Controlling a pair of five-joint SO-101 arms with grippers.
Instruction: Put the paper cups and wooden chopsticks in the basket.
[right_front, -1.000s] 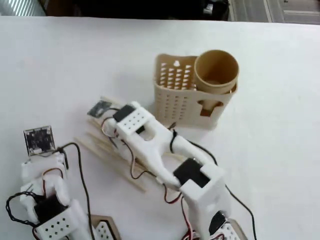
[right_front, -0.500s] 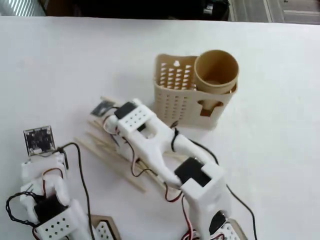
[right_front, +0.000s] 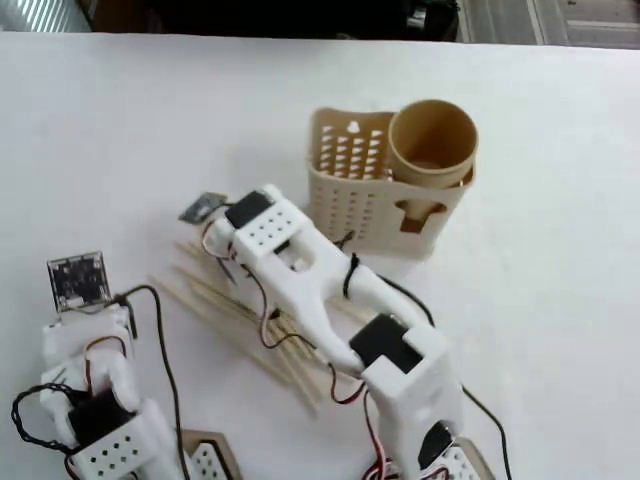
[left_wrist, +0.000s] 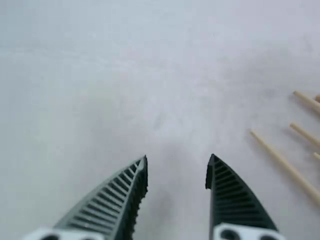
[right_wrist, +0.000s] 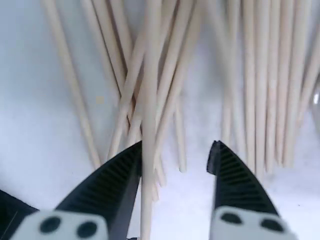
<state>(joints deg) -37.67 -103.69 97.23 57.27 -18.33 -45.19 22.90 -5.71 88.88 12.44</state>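
A cream perforated basket (right_front: 372, 203) stands at the table's middle back with a brown paper cup (right_front: 432, 140) upright in its right end. Several wooden chopsticks (right_front: 243, 322) lie fanned on the table in front-left of the basket. My right arm (right_front: 300, 270) stretches over them. My right gripper (right_wrist: 176, 147) is open just above the chopsticks (right_wrist: 260, 80), and one stick (right_wrist: 148, 125) runs along the inner side of one finger. My left gripper (left_wrist: 177, 165) is open over bare table, with a few chopstick tips (left_wrist: 282, 162) off to one side.
The left arm (right_front: 95, 400) sits at the front left corner, cables trailing beside it. White table (right_front: 540, 290) stretches free to the right of the basket and behind it, up to the far edge (right_front: 200, 34).
The right arm's wrist has shifted slightly toward the back. The chopsticks have been pushed and now fan out farther toward the front right.
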